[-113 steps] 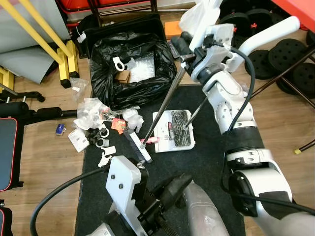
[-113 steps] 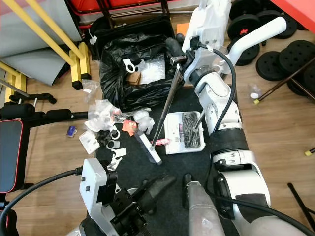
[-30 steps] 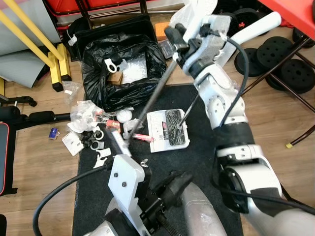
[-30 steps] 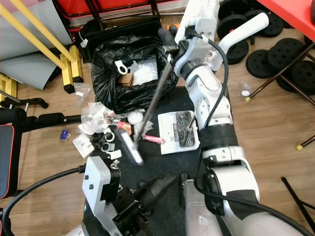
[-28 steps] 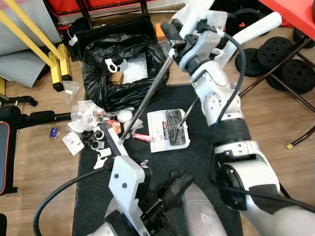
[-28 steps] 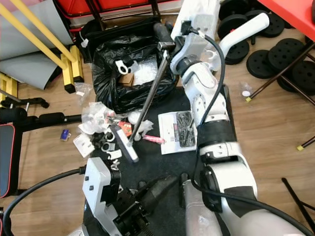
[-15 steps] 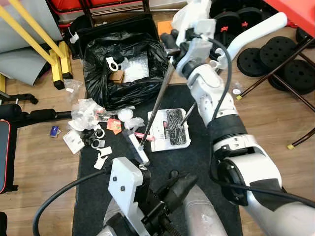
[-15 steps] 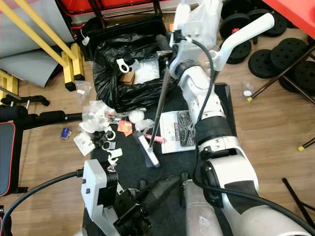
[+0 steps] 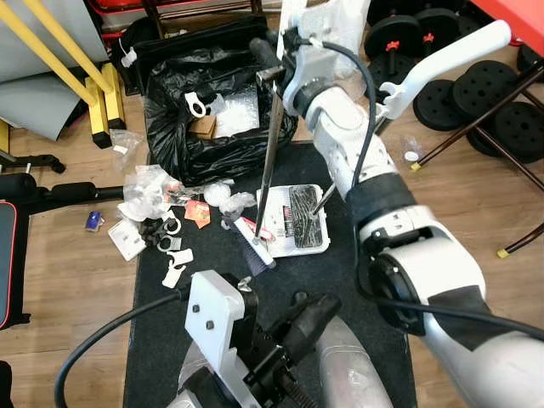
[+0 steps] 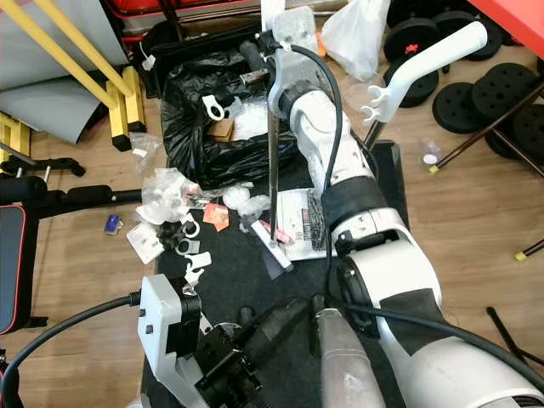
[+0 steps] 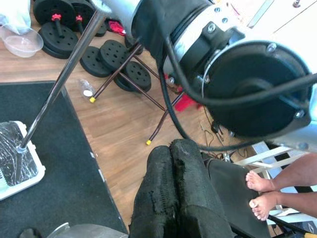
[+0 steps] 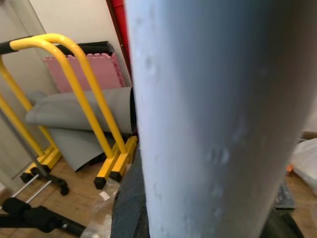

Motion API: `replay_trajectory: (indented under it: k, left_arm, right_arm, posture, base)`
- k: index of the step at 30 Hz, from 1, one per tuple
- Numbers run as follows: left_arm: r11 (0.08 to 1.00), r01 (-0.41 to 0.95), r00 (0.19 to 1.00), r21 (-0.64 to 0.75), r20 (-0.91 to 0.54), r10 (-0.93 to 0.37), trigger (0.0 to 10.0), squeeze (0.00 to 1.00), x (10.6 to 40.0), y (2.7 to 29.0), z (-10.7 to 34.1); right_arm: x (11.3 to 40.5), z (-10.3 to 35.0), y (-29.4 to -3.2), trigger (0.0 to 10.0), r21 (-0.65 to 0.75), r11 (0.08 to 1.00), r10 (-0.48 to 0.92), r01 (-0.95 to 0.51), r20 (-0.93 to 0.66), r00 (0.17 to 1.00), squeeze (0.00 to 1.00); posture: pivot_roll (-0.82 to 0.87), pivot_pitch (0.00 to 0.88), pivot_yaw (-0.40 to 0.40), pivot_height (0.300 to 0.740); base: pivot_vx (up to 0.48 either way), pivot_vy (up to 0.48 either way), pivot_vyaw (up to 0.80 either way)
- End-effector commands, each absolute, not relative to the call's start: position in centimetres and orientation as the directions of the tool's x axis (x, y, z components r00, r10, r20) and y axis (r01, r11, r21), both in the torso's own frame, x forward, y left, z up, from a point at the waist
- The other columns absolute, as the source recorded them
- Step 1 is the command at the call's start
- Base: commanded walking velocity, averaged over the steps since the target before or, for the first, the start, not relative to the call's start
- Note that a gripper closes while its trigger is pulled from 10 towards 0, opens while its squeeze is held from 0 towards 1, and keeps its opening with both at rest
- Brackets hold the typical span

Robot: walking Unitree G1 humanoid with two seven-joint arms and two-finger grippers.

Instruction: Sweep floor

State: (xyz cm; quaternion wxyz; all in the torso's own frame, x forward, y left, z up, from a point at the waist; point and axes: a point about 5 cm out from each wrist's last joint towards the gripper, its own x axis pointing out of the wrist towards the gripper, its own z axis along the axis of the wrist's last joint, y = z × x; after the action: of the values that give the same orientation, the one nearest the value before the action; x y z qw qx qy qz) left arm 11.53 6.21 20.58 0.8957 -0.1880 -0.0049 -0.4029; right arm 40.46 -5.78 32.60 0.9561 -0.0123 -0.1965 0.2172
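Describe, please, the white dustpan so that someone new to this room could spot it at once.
Start at the black bin bag at the top of the dark mat. Just below it on the mat lies the dustpan, a flat white tray holding dark debris. The loose litter is scattered to its left, and the broom head rests against its left edge.

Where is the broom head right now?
In the head views, the broom head rests on the black mat, between the white dustpan and the scattered litter.
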Motion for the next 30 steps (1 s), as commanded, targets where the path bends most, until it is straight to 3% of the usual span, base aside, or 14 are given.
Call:
replay_trajectory:
  k: [1, 24, 30]
  left_arm:
    - [0.573, 0.736, 0.649, -0.361, 0.137, -0.748, 10.0, 0.0, 10.7, 5.8, 20.3]
    - [0.591, 0.73, 0.661, -0.343, 0.138, -0.738, 10.0, 0.0, 11.1, 6.0, 20.5]
    - [0.597, 0.729, 0.663, -0.335, 0.132, -0.737, 10.0, 0.0, 11.2, 6.2, 20.4]
  right_arm:
    - [40.1, 34.1, -5.4, 10.0, -0.252, 0.893, 0.448, -0.374, 0.402, 0.798, 0.0]
    - [39.0, 37.4, -3.7, 10.0, -0.362, 0.841, 0.537, -0.402, 0.471, 0.7, 0.0]
    - [38.4, 38.7, -3.0, 10.0, -0.229, 0.851, 0.515, -0.473, 0.541, 0.665, 0.0]
  posture:
    - [-0.02, 0.479, -0.037, 0.74]
    - [-0.03, 0.46, -0.043, 0.74]
    - [-0.03, 0.451, -0.042, 0.74]
  base:
    - [0.0, 0.0, 0.0]
    - [0.0, 0.0, 0.0]
    - [0.0, 0.0, 0.0]
